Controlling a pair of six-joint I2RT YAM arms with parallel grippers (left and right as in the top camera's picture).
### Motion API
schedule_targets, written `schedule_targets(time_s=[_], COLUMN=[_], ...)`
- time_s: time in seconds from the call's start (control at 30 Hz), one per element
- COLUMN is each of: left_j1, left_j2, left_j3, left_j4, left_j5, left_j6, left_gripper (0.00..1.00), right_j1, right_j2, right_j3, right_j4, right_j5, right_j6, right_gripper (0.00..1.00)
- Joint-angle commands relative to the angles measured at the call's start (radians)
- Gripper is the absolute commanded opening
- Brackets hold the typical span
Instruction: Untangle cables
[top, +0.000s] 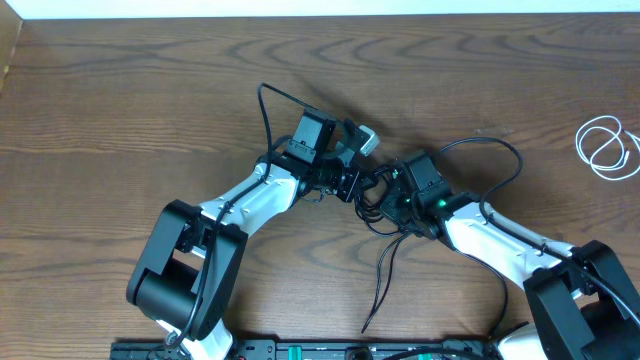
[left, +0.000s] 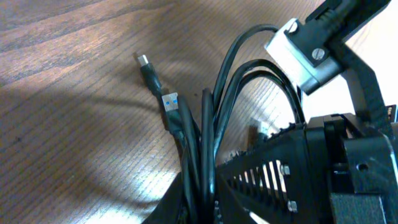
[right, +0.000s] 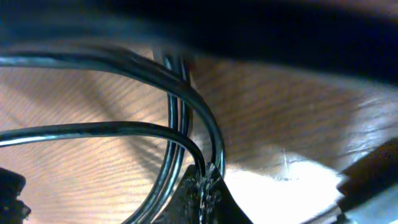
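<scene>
Trailing nearest the robot's base, two loose strands of the one black cable (top: 380, 283) lie close together on the table (top: 120, 110) and run up into a tangle at mid-table. The left arm (top: 245, 195) and the right arm (top: 490, 235) reach in from the two near corners and meet there, with their two claws almost nose to nose in the tangle.

The left claw (top: 350, 184) is closed. In its wrist view at least three black strands bunch together and run down into it, so it has the bundle pinched. Just beyond, one plug (left: 144, 61) with a small metal tip lies flat on the wood. A silver metal piece sits right behind it along the same strand, and I cannot tell whether that is a second plug.

The right claw (right: 202, 186) is fully closed too, its fingertips pressed together on a single black strand. At least two more strands arch above that one in loops, and two others stand upright behind them.

Farthest off, near the right edge of the table, the one white cable (top: 607, 148) lies coiled in about two loops. It is well apart from both arms and touches neither claw.
</scene>
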Motion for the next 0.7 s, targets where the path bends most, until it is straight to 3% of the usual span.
schedule_targets(time_s=[0.0, 0.67], left_j1=[0.003, 0.003], left_j2=[0.005, 0.005], left_j3=[0.003, 0.003], left_j4=[0.008, 0.011], left_j5=[0.017, 0.017], left_j6=[0.018, 0.018], left_gripper=[0.09, 0.10], right_j1=[-0.004, 0.052], right_j2=[-0.026, -0.071], right_j3=[0.002, 0.000], right_j4=[-0.025, 0.084], right_j5=[-0.016, 0.079], right_j6=[-0.016, -0.028], right_gripper=[0.01, 0.21])
